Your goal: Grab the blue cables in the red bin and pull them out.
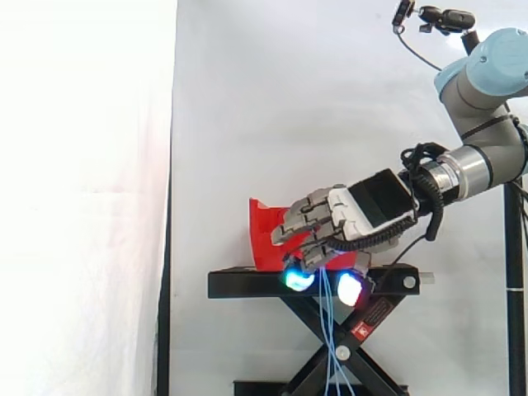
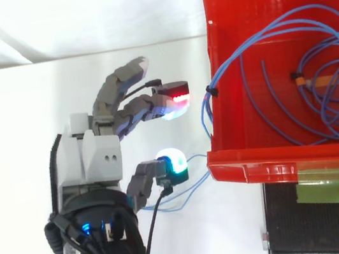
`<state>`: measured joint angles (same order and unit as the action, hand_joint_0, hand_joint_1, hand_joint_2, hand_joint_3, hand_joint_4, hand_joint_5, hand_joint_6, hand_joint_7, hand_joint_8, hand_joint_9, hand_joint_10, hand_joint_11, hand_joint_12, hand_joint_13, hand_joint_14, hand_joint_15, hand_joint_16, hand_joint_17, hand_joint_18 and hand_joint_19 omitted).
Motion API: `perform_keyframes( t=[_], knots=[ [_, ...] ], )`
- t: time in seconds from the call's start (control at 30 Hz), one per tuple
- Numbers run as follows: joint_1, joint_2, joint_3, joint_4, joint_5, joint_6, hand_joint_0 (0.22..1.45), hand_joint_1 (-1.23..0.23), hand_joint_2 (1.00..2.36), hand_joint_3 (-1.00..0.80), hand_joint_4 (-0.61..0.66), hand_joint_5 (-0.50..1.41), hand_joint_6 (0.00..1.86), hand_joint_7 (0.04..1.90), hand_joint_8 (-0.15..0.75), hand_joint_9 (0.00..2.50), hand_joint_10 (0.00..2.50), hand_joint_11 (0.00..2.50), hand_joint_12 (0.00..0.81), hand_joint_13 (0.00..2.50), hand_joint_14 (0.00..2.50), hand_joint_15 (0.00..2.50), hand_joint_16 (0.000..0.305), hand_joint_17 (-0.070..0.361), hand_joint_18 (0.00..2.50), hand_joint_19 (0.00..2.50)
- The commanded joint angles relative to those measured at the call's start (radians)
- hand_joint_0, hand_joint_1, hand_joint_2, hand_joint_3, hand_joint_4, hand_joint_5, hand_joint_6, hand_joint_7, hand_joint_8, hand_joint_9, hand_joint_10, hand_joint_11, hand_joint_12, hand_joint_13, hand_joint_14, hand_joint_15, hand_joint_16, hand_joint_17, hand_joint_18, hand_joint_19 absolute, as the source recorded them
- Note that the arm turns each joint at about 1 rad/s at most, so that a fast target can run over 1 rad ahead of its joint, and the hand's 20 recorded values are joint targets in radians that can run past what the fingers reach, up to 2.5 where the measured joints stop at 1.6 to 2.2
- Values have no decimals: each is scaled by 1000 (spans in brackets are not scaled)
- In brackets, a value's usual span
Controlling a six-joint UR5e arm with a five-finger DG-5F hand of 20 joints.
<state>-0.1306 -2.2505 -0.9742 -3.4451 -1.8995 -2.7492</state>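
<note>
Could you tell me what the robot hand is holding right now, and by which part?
The robot hand is curled on the blue cables, gripping strands just outside the near wall of the red bin; loose lengths hang below the hand.

It looks like a robotics lab test cell to me. A white curtain (image 1: 289, 107) hangs as a backdrop, and an industrial robot arm (image 1: 491, 62) reaches in with a small camera (image 1: 450, 18) clamped above it. A red bin (image 2: 278, 160) sits on a black scissor-lift stand (image 1: 239, 285).
</note>
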Motion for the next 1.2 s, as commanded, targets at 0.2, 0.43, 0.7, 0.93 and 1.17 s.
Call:
perform_keyframes(
  t=[0.2, 0.43, 0.7, 0.93, 1.17],
  knots=[
    [0, -1, 3, 58, -4, 6, 822, -819, 1000, -1000, 328, 835, 15, 479, 326, 918, 28, 786, 329, 517, 16, 431, 46, 103, 468, 605],
    [-9, 0, 2, 52, -7, 4, 822, -819, 1000, -1000, 330, 835, 15, 470, 322, 907, 27, 761, 331, 515, 17, 427, 46, 103, 467, 603],
    [-17, 0, 2, 69, -26, 4, 822, -819, 1000, -1000, 327, 835, 14, 469, 326, 910, 27, 769, 331, 520, 18, 433, 46, 103, 467, 605],
    [-21, 0, -1, 70, -26, 3, 822, -819, 1000, -1000, 335, 835, 15, 476, 324, 911, 27, 767, 331, 528, 16, 440, 46, 103, 468, 605],
    [-24, -1, -17, 73, -26, 3, 822, -819, 1000, -1000, 334, 840, 15, 477, 319, 910, 27, 757, 332, 533, 16, 442, 46, 103, 468, 603]
  ],
)
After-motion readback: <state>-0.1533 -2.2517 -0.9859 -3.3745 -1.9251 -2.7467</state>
